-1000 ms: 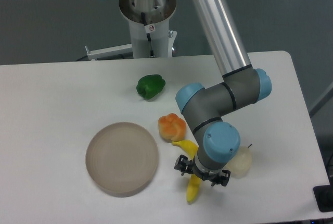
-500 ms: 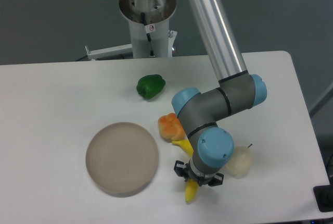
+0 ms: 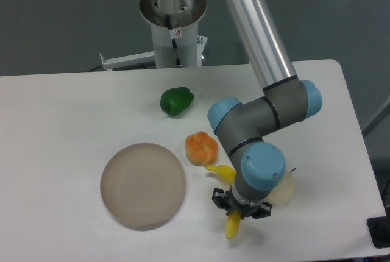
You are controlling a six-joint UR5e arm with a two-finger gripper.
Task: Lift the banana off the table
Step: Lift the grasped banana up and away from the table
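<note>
- The gripper (image 3: 241,207) points straight down at the near part of the table (image 3: 61,116), and its two dark fingers (image 3: 219,198) sit narrow on either side of the banana (image 3: 231,226), closed against its middle.
- The banana runs through the jaws: its yellow tip sticks out just below them toward the near edge, and its stem end (image 3: 218,170) shows just above and to the left of them; the stretch between is hidden under the wrist. Whether it has left the tabletop cannot be told from this view.
- Just right of the jaws, half hidden behind the blue wrist cap (image 3: 263,163), lies a pale cream pear (image 3: 283,190), its stalk pointing up and to the right.
- Just up and left of the jaws, beside the banana's stem end, sits an orange pepper (image 3: 201,147).
- Farther left of the jaws lies a round beige plate (image 3: 142,184), apart from the fruit.
- Well beyond the jaws, toward the robot's base (image 3: 173,30), rests a green pepper (image 3: 177,100).
</note>
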